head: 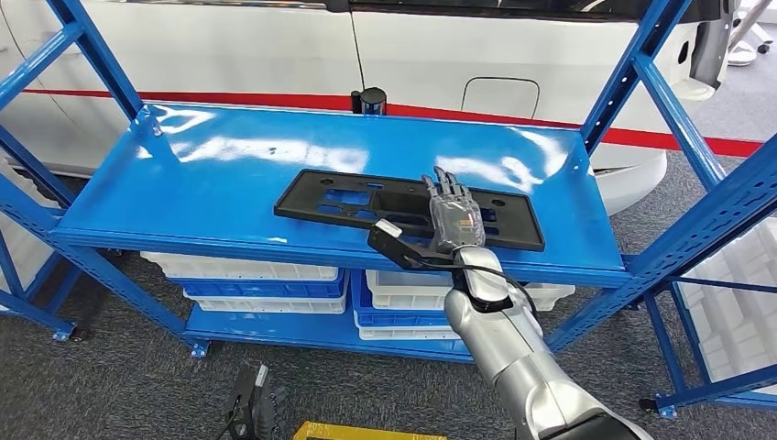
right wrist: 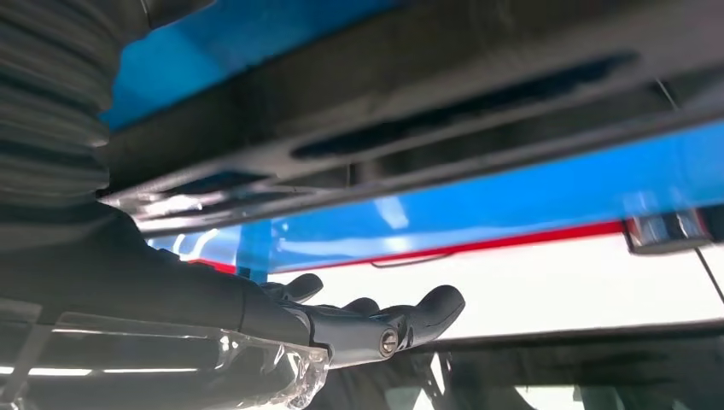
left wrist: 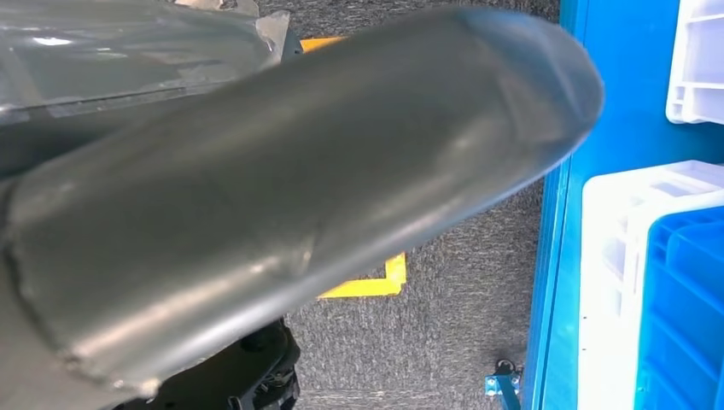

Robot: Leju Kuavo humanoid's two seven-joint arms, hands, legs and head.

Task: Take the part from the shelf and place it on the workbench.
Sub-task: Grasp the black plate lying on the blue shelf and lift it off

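- The right hand (head: 451, 213) reaches over the front edge of the blue shelf (head: 229, 183) with its fingers stretched out and apart, holding nothing.
- The black part (head: 348, 203), a long flat plate with cut-out slots, lies flat on the shelf right under the hand; it runs out to both sides of the hand, most of it toward the robot's left and a shorter end toward the right.
- From the head view the fingers lie across the part's right half, fingertips toward its far edge, the palm over its near edge. Whether the fingers press on the part or hang just above it cannot be told.
- In the right wrist view the hand (right wrist: 367, 329) shows straight dark fingers (right wrist: 435, 306), and the part (right wrist: 444, 111) crosses the picture close by as a blurred dark bar with long slots; a gap shows between fingers and part there.
- The silver right arm (head: 513, 357) comes up from below the shelf's front edge to the hand.
- Behind the shelf, beyond the fingertips, stands a white car body (head: 550, 55) with a red stripe.
- On the lower level under the hand sit white and blue bins (head: 275, 280).
- The left hand (left wrist: 282, 196) shows as a blurred grey rounded shape close to the camera in the left wrist view; whether it is open or closed cannot be told. Grey carpet (left wrist: 444, 333) and a yellow floor mark (left wrist: 376, 286) lie past it.
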